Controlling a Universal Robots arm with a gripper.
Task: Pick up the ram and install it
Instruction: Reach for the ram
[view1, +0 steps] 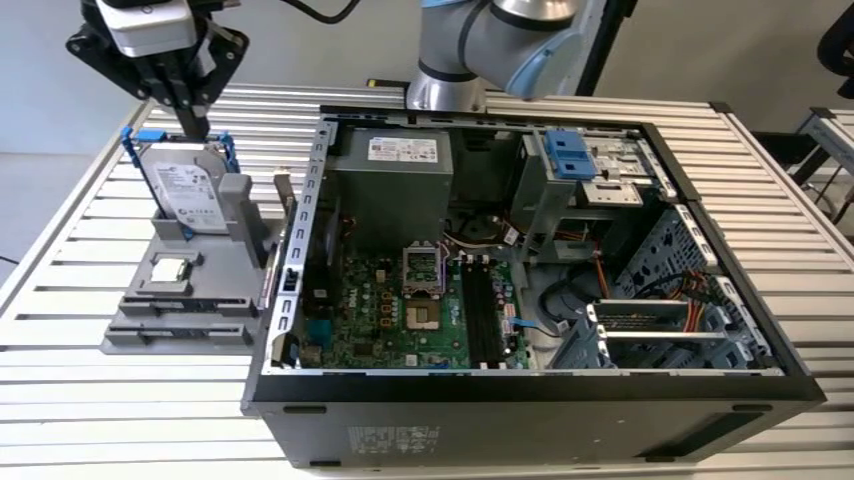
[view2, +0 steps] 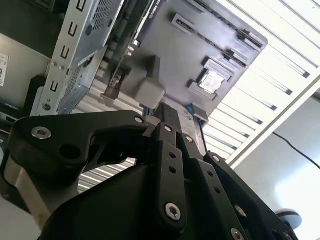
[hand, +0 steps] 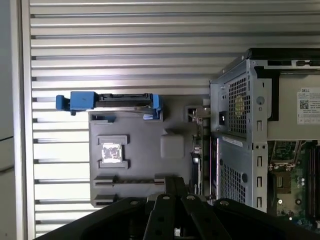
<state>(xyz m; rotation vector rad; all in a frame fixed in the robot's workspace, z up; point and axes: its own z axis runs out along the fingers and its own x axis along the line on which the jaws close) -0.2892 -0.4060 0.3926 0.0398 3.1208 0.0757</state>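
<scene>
The ram (hand: 127, 180) looks like a thin dark strip standing on edge in a long slot of the grey holder (hand: 145, 130), near the holder's end farthest from the hard drive. My gripper (view1: 196, 125) hangs above the holder (view1: 234, 265) at the exterior view's left, pointing down, its tips drawn over the top of the hard drive (view1: 187, 195). Its fingers converge to one tip and look shut, with nothing seen between them. In the first wrist view the gripper (hand: 172, 182) lines up with one end of the ram's slot. The black memory slots (view1: 478, 305) lie on the motherboard.
The open computer case (view1: 534, 385) lies on the slatted table (view1: 80, 400), right beside the holder. A square silver processor chip (hand: 111, 152) sits mid-holder. The hard drive (hand: 115, 100) has blue rails. An expansion card (hand: 197, 145) stands between holder and case wall.
</scene>
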